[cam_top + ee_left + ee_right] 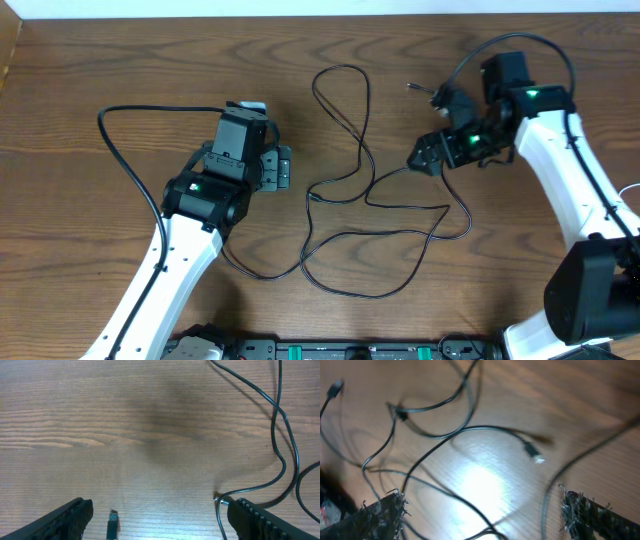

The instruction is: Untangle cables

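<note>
**Cables (pixel 405 207) lie in crossed black loops at center frame on the table (pixel 120 60).**

The left arm reaches up from the lower left of the overhead frame. Its left gripper (pixel 284 167) is spread wide and holds nothing, with its fingers high above the table. The right gripper (pixel 422 157) angles in from the upper right, jaws equally wide and empty, hovering above the loops and a loose plug (pixel 534 453).

cables (pixel 361 150) | thin, black | slack loops crossing one another | flat on table (pixel 100 60) centre | small plug ends loose
</note>
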You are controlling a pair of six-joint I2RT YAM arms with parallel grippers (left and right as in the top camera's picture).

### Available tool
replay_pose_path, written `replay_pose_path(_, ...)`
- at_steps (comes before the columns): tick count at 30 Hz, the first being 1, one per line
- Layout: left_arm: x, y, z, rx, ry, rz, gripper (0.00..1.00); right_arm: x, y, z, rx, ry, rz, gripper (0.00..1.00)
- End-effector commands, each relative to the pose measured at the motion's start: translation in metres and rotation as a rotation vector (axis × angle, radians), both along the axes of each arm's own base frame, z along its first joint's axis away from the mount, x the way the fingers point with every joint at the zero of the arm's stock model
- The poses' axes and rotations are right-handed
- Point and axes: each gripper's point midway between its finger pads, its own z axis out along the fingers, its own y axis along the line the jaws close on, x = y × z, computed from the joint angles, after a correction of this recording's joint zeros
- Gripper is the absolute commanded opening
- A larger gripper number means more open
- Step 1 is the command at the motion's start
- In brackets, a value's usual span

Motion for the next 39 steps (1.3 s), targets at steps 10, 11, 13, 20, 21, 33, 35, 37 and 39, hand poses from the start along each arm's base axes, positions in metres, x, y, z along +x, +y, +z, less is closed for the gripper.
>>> replay_pose_path(10,0.003,0.002,0.006,-0.007,-0.014,0.023,0.91,-0.025,0.065,0.009,-0.017,-0.057,0.191,0.99)
replay_pose_path(11,0.003,0.002,0.006,-0.007,-0.014,0.023,0.91,-0.026,0.066,0.007,-0.034,-0.056,0.191,0.99)
replay_pose_path(13,0.003,0.002,0.006,-0.007,-0.015,0.023,0.91,-0.030,0.066,0.004,-0.080,-0.056,0.203,0.99)
replay_pose_path(20,0.003,0.002,0.006,-0.007,-0.014,0.023,0.91,-0.051,0.048,-0.008,-0.238,0.011,0.227,0.99)
replay_pose_path(21,0.003,0.002,0.006,-0.007,-0.014,0.023,0.91,-0.054,0.046,-0.009,-0.249,0.022,0.228,0.98)
replay_pose_path(33,0.003,0.002,0.006,-0.007,-0.014,0.023,0.91,-0.087,0.033,-0.029,-0.284,0.122,0.336,0.99)
replay_pose_path(35,0.003,0.002,0.006,-0.007,-0.014,0.023,0.91,-0.095,0.030,-0.037,-0.285,0.147,0.356,0.98)
replay_pose_path(37,0.003,0.002,0.006,-0.007,-0.014,0.023,0.91,-0.102,0.028,-0.045,-0.284,0.171,0.363,0.96)
replay_pose_path(39,0.003,0.002,0.006,-0.007,-0.014,0.023,0.91,-0.108,0.030,-0.052,-0.261,0.180,0.383,0.85)
